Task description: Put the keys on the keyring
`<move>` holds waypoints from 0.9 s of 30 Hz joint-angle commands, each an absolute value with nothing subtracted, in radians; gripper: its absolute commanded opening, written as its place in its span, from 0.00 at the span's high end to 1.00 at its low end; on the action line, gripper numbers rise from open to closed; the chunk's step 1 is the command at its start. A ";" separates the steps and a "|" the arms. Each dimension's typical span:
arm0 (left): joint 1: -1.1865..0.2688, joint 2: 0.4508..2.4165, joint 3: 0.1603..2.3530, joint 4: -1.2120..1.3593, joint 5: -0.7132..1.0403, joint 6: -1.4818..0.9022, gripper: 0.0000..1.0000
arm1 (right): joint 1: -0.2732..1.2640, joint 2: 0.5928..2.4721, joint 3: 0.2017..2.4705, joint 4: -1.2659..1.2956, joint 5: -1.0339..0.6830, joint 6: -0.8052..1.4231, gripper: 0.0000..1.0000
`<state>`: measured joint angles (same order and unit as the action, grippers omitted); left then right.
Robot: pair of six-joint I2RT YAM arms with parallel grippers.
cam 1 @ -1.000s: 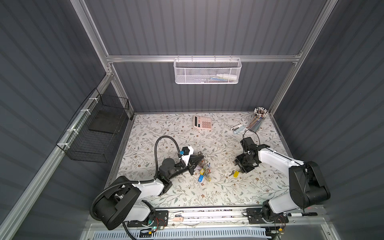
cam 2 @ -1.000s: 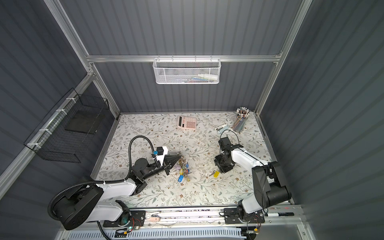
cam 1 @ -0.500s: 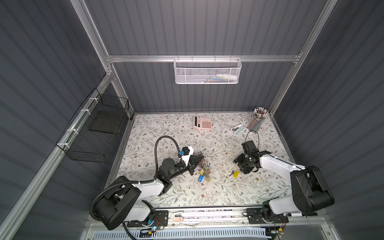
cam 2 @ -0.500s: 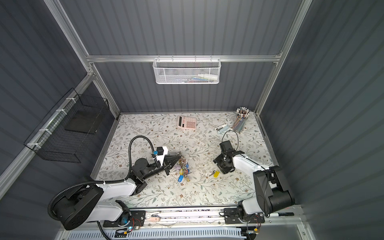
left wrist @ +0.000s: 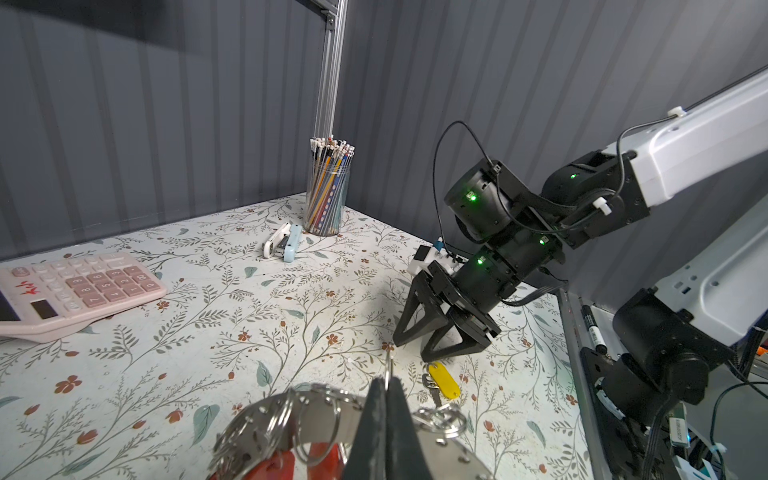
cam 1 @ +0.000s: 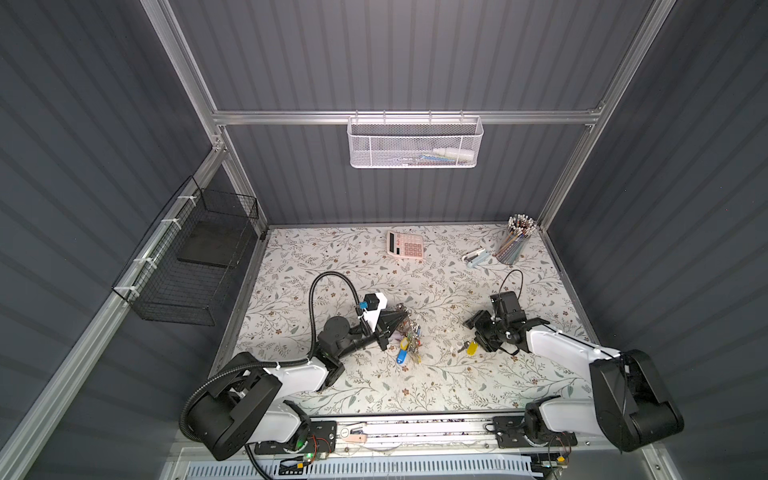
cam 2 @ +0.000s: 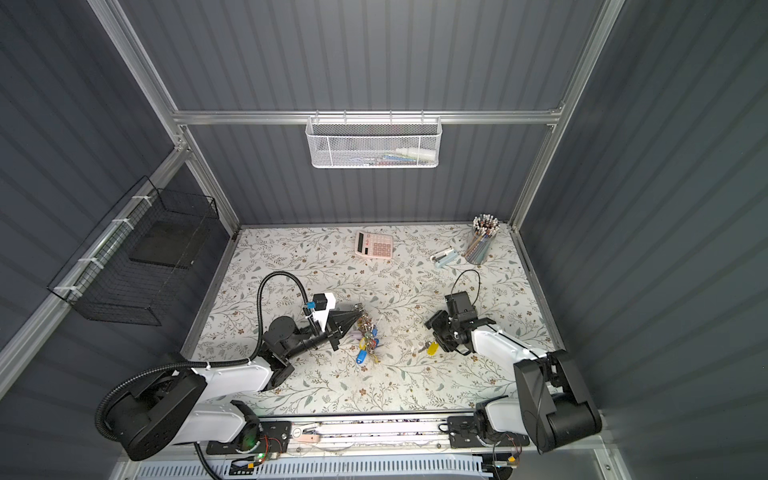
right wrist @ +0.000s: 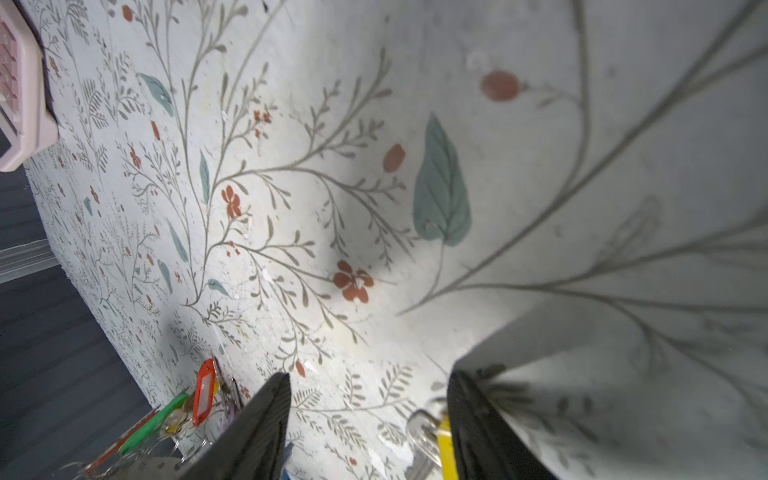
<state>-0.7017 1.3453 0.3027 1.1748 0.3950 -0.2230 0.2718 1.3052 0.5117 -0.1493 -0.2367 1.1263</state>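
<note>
Mid-table, two arms at work: my left pincer [left wrist: 387,386] is clamped tight on the keyring [left wrist: 249,424], with a thin split ring [left wrist: 388,368] poking up between its closed fingers. In both top views the keyring [cam 1: 409,334] sits near the centre of the floral table [cam 1: 332,266], its upper edge raised at the pincer's tip. The keys [cam 2: 368,336] already on it hang in a cluster toward the front edge, a blue tag [cam 1: 401,356] lowest among them. From the right wrist camera, a red tag [right wrist: 205,388] and a green tag [right wrist: 153,419] also show on the bunch.

My right pincer [left wrist: 413,349] stands well apart from the keyring, on the right side of the table. Its jaws are spread partway and hold nothing, and its fingertips point down close to the table. The loose yellow-tagged key [left wrist: 444,386] lies flat on the table just beside it. In the right wrist view, that key's yellow tag [right wrist: 444,444] shows right against the inner face of one finger, though I cannot tell whether they touch. In both top views the key [cam 1: 471,348] rests between the two arms, nearer the right one.

Along the back of the table sit a pink calculator [cam 1: 405,245], a stapler [left wrist: 284,243] and a clear cup of pencils [left wrist: 326,195].
</note>
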 commanded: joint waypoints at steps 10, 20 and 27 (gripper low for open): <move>-0.706 1.312 0.319 1.280 0.415 -0.245 1.00 | 0.330 1.256 0.451 -0.208 -0.244 1.219 0.38; -0.705 1.317 0.320 1.284 0.419 -0.250 1.00 | 0.393 1.189 0.450 -0.233 -0.178 1.143 0.39; -0.706 1.323 0.322 1.285 0.420 -0.250 1.00 | 0.394 1.203 0.525 -0.307 -0.167 0.793 0.42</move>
<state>-0.7017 1.3392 0.3027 1.1748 0.4053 -0.2413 0.3893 1.2053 0.4839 -0.2501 -0.1909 0.9756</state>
